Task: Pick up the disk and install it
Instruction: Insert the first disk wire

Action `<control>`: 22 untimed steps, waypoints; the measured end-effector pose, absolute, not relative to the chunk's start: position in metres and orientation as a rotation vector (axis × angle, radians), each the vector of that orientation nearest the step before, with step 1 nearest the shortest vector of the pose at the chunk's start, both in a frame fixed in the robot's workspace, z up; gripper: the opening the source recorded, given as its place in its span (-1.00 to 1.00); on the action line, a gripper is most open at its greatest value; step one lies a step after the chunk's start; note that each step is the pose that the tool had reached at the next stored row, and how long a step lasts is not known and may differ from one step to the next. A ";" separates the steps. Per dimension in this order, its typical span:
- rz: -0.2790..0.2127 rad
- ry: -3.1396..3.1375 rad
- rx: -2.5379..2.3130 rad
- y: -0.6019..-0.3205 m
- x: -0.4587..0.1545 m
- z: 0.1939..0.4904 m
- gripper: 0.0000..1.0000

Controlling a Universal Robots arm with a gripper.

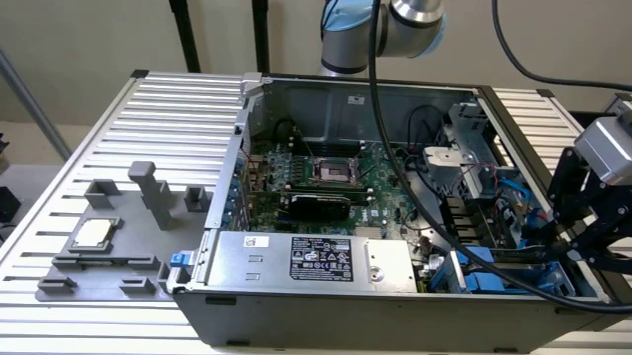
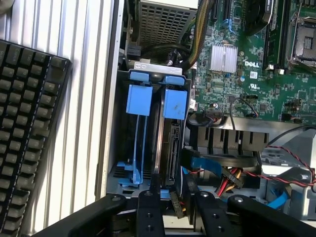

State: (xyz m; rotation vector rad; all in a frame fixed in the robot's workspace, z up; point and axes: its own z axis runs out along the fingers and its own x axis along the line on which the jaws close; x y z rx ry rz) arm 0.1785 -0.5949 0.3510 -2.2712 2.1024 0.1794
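The disk point(image 2: 170, 148) stands on edge in one slot of the drive bay point(image 2: 111, 148), its silver side showing under a bright blue frame tab point(image 2: 174, 102). A second blue frame point(image 2: 139, 98) fills the slot beside it. My gripper point(image 2: 176, 195) hovers over the bay's end, open, with its black fingers point(image 2: 148, 210) spread on either side of the disk's end, apart from it. In the exterior view the gripper point(image 1: 558, 251) hangs over the case's corner at that view's right, above the blue frames point(image 1: 489, 277).
The open computer case point(image 1: 212, 244) sits on a slatted table point(image 1: 177, 96). A large grey box with a black label point(image 1: 316, 259) lies beside the bay. Red, yellow and blue cables point(image 2: 232, 175) crowd the bay's end. A keyboard point(image 2: 24, 138) lies outside the case, and a CPU chip point(image 1: 94, 233) rests on a grey fixture.
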 end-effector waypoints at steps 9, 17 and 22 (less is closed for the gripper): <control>0.180 2.099 -2.275 -0.594 0.178 0.348 -0.53; 0.180 2.093 -2.280 -0.590 0.174 0.354 -0.67; 0.180 2.090 -2.284 -0.590 0.159 0.356 -0.67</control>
